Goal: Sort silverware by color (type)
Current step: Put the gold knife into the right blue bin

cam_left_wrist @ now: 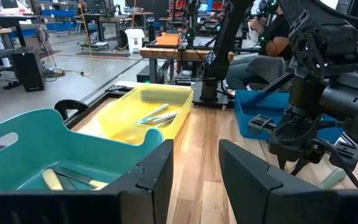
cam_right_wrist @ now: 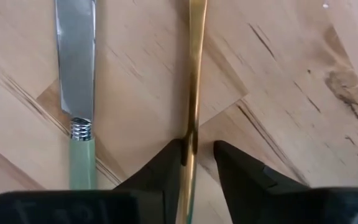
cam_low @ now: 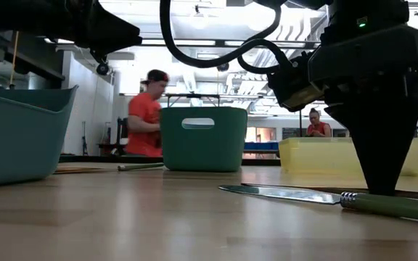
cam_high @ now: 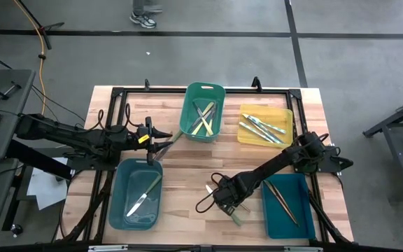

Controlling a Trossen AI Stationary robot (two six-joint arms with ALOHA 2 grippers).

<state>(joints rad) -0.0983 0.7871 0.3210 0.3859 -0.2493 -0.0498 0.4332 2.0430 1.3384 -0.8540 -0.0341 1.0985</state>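
Observation:
My right gripper (cam_high: 228, 201) (cam_right_wrist: 199, 152) points down at the table's near middle, its open fingers on either side of a thin gold-brown utensil (cam_right_wrist: 193, 68) that lies flat on the wood. Beside it lies a knife (cam_right_wrist: 78, 93) (cam_low: 318, 196) with a pale green handle (cam_high: 238, 218). My left gripper (cam_high: 168, 143) (cam_left_wrist: 196, 171) waits level and open between the teal bin and the green bin, with nothing between its fingers. My right gripper comes from above, fingers pointing down and set across the gold-brown utensil's thin shaft (cam_right_wrist: 191, 140). One finger (cam_right_wrist: 166, 165) is right at the shaft's side; bare wood shows between the shaft and the other finger (cam_right_wrist: 238, 171). Whether it touches, I cannot tell.
Four bins hold sorted silverware: a green bin (cam_high: 203, 91) at the far middle, a yellow bin (cam_high: 285, 115) to its right, a teal bin (cam_high: 121, 203) near left, and a blue bin (cam_high: 271, 217) near right. A loose utensil (cam_low: 140, 167) lies by the green bin. People are beyond the table.

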